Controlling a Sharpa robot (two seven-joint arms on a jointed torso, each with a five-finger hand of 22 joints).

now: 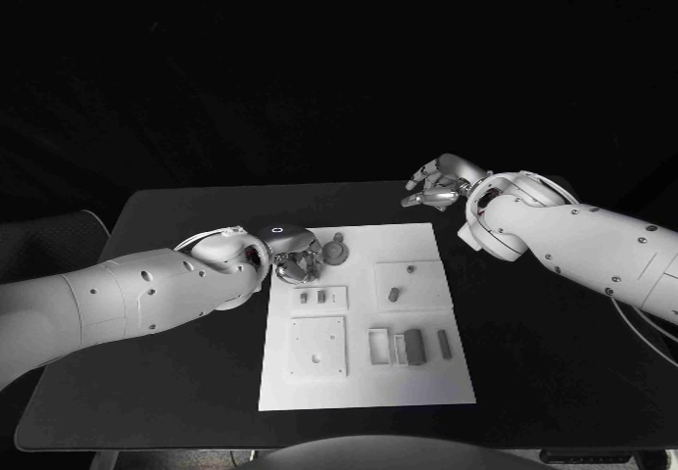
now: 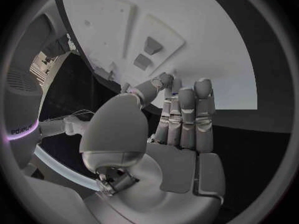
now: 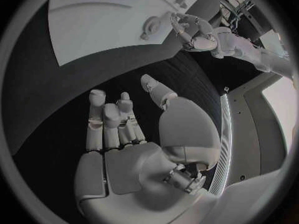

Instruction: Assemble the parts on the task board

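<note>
Left robot hand (image 1: pixel 294 262) is nearly closed, probably gripping something, at the far-left corner of the task board (image 1: pixel 424 387); the parts (image 1: pixel 411 345) lie nearer and rightward. Right robot hand (image 1: pixel 438 184), empty, sits farther off.

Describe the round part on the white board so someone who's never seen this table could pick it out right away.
Start at the white task board in the table's middle and go to its far edge, beside the left hand. The round part lies there: it alone is disc-shaped; its neighbours are rectangular.
</note>
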